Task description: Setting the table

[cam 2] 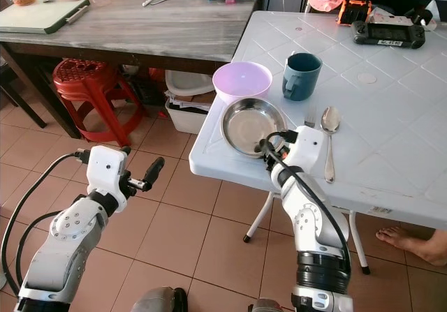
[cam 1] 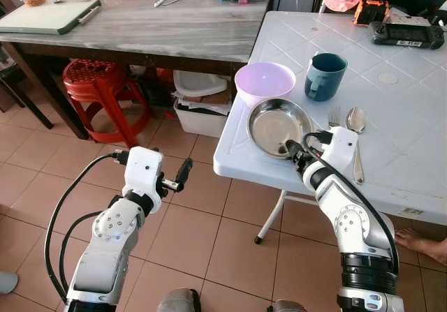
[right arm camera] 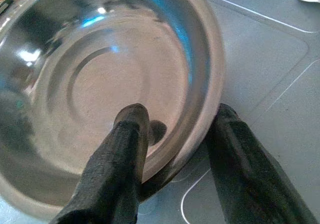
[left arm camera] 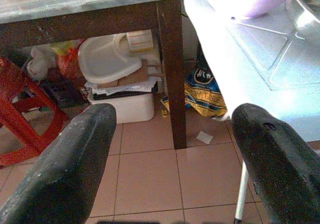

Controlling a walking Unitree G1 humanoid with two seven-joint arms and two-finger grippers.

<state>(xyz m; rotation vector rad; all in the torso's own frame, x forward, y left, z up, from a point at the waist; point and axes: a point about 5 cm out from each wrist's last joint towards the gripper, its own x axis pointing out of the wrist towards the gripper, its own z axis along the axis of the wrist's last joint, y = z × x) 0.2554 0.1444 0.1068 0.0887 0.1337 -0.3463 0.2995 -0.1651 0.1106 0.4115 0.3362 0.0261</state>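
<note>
The white worktop [cam 1: 391,109] stands on the robot's right, its near corner over the tiled floor [cam 1: 209,228]. Behind it and to the left runs a wooden worktop [cam 1: 174,26] carrying a cutting board [cam 1: 49,15], with a red stool [cam 1: 98,88] and a white bin [cam 1: 202,113] beneath.

On the white worktop, near the corner, lies a steel plate [cam 1: 276,127]. A pink bowl [cam 1: 265,82] sits just behind it, touching or nearly touching its rim. A teal mug [cam 1: 325,76] stands upright to the right of the bowl. A spoon [cam 1: 357,134] lies to the right of the plate, with a fork [cam 1: 334,115] just beside it, partly hidden by the right arm.

The right end effector [right arm camera: 175,134] is at the plate's near rim, its fingers narrowly apart and straddling the rim: one finger [right arm camera: 125,154] inside the plate, the other outside on the worktop. Whether they press the rim cannot be told.

The left end effector [cam 1: 183,174] hovers over the floor, well apart from the white worktop, fingers spread wide and holding nothing.
</note>
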